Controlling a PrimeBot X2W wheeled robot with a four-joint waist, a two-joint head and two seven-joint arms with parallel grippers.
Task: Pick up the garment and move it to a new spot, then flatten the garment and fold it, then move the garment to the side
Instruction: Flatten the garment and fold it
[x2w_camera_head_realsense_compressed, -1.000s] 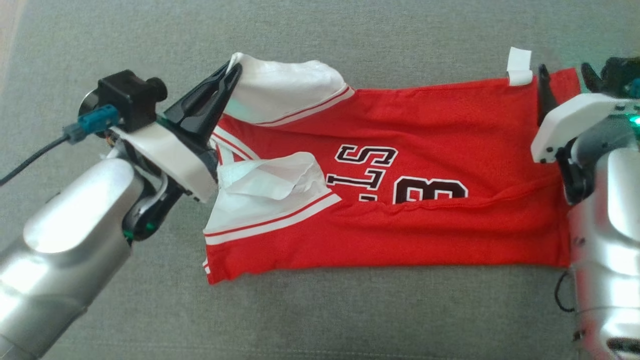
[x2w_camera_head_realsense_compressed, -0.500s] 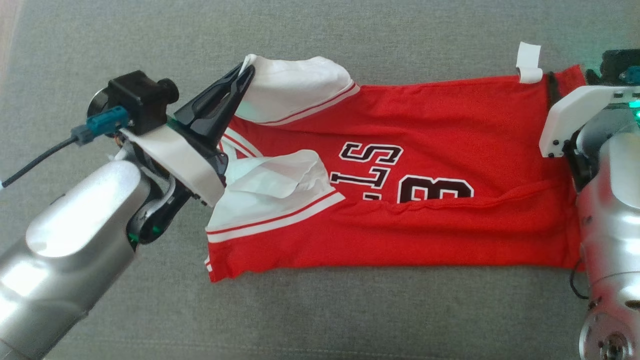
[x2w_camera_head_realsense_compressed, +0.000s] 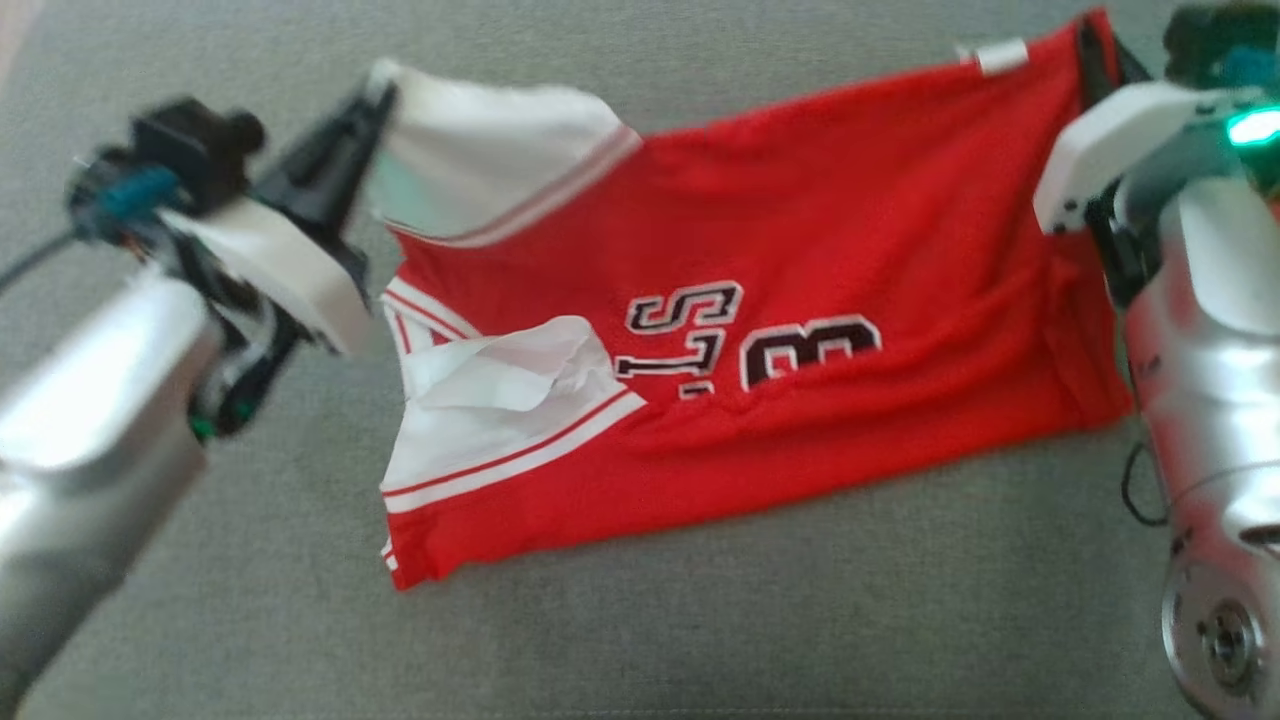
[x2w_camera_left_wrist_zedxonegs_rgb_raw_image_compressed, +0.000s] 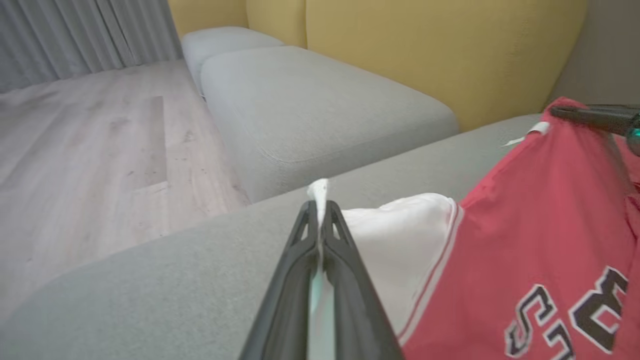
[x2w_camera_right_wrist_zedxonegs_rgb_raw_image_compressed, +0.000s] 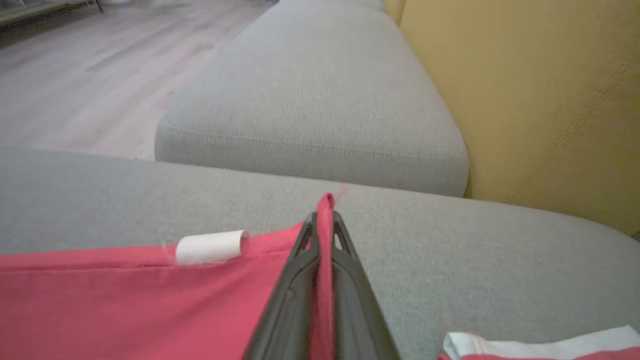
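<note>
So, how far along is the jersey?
Done: red jersey lies spread on the grey cushion, near edge folded over its lettering. In hand: left gripper shut on its white corner, right gripper shut on its hem corner. Left: finish folding, move it aside.

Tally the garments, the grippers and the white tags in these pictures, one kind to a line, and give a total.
Red jersey: 1
Grippers: 2, the left gripper and the right gripper, each shut on an edge of the jersey
White tag: 1, at the jersey's edge beside the right gripper
Total: 4
</note>
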